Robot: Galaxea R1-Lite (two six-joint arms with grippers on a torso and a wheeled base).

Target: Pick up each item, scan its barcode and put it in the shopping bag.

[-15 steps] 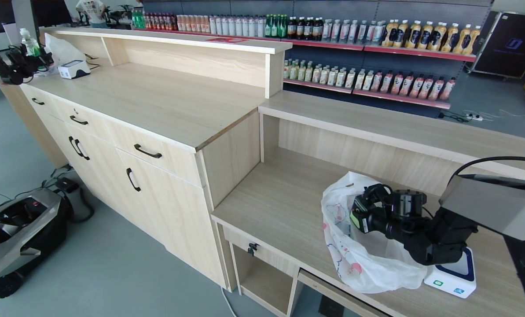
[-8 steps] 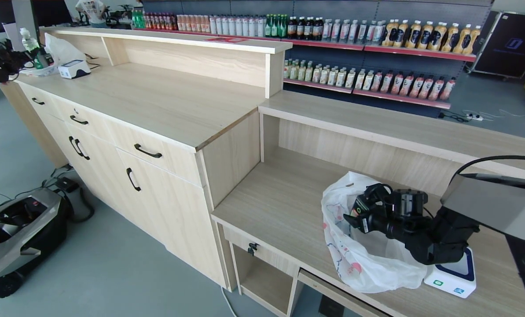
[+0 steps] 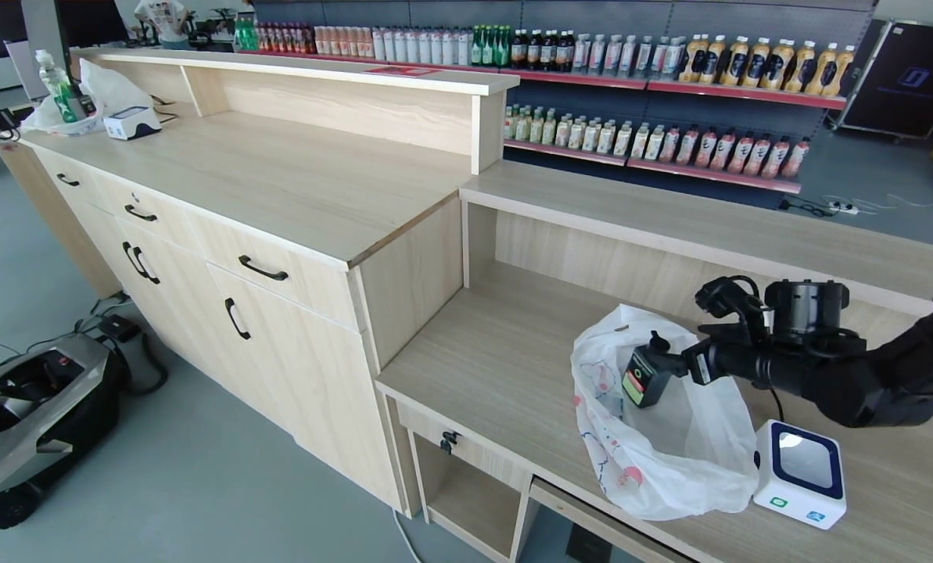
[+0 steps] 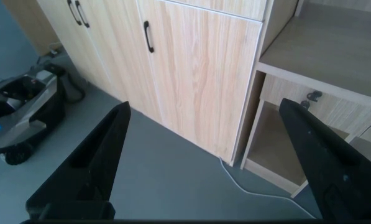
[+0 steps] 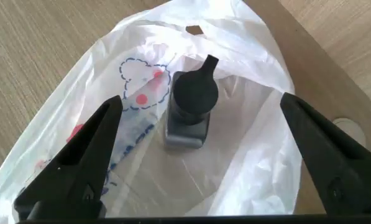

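Wooden shop counter [image 3: 497,352]. Head view: right arm [image 3: 865,375] lifted clear of the bag [image 3: 654,477], scanner [image 3: 798,473] beside the bag uncovered now. Right wrist: right gripper [image 5: 201,102] spread wide, empty, dark bottle [image 5: 188,118] down inside the bag, so probably bagged. Left wrist: left gripper [image 4: 204,104] wide open, well away from the bag.

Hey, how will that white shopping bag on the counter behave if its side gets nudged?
The shopping bag looks like thin, crumpled film, so it would probably buckle rather than push back. It seems light and may slide on the smooth counter, though the dark item inside likely anchors it somewhat.
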